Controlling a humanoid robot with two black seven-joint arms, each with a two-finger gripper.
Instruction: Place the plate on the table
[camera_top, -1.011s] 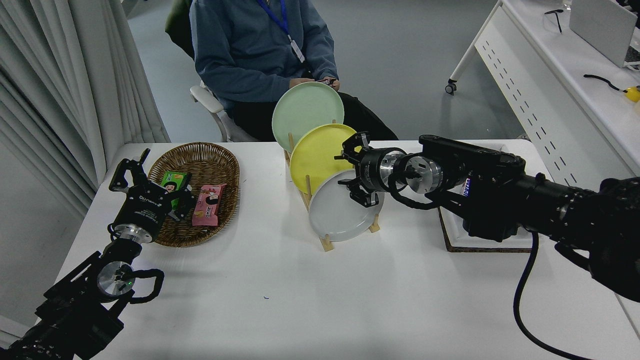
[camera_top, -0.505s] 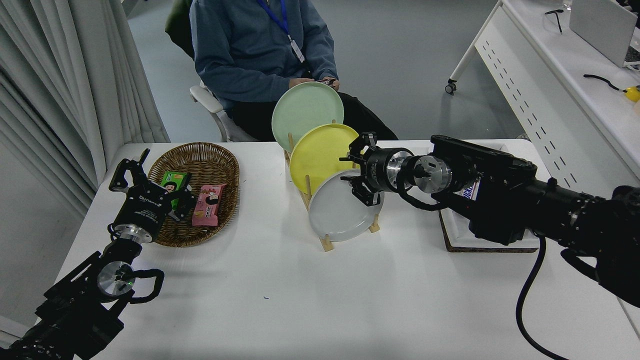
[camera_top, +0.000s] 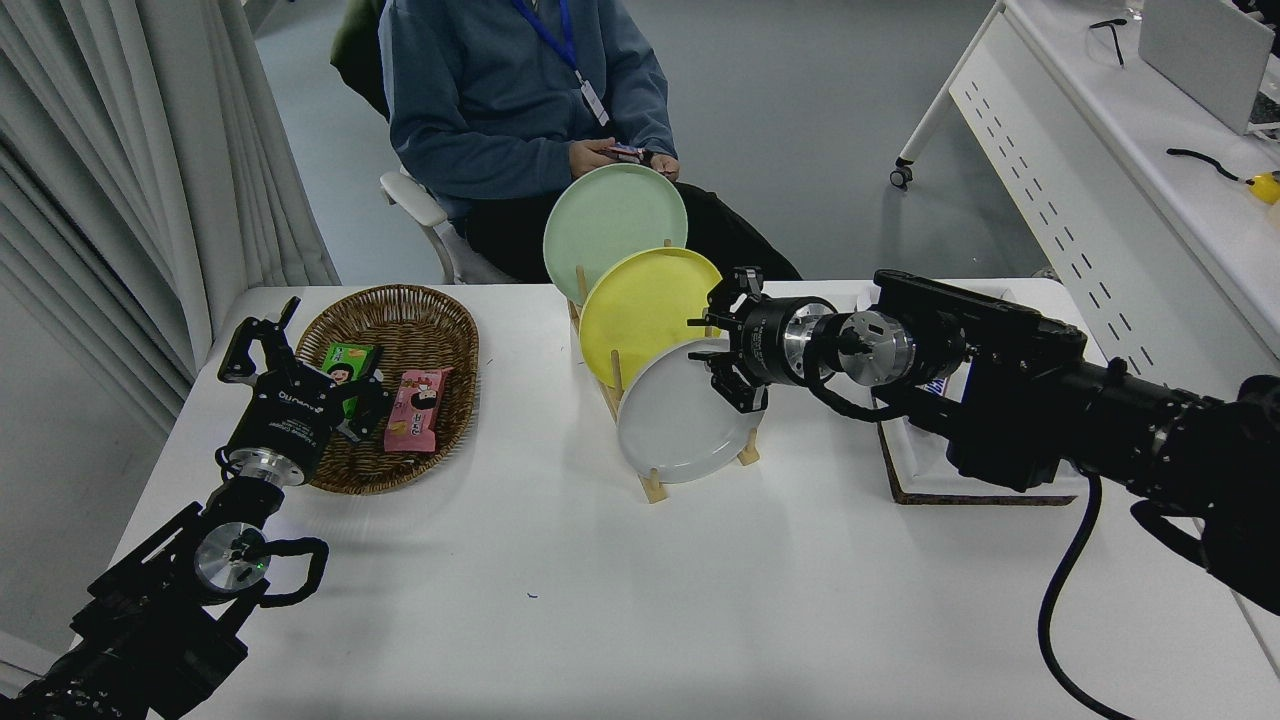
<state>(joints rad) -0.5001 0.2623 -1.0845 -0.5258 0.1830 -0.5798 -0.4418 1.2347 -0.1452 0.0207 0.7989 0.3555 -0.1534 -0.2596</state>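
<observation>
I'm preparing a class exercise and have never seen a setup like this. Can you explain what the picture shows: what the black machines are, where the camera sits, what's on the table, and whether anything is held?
The camera sits high on a humanoid robot, looking down over a white table. The black arms are its own. The left hand rests parked by a wicker basket of snack packets. The right hand is open at the rim of a grey plate, standing in a wooden rack with a yellow plate and a green plate. Nothing is held yet. A person sits opposite.
</observation>
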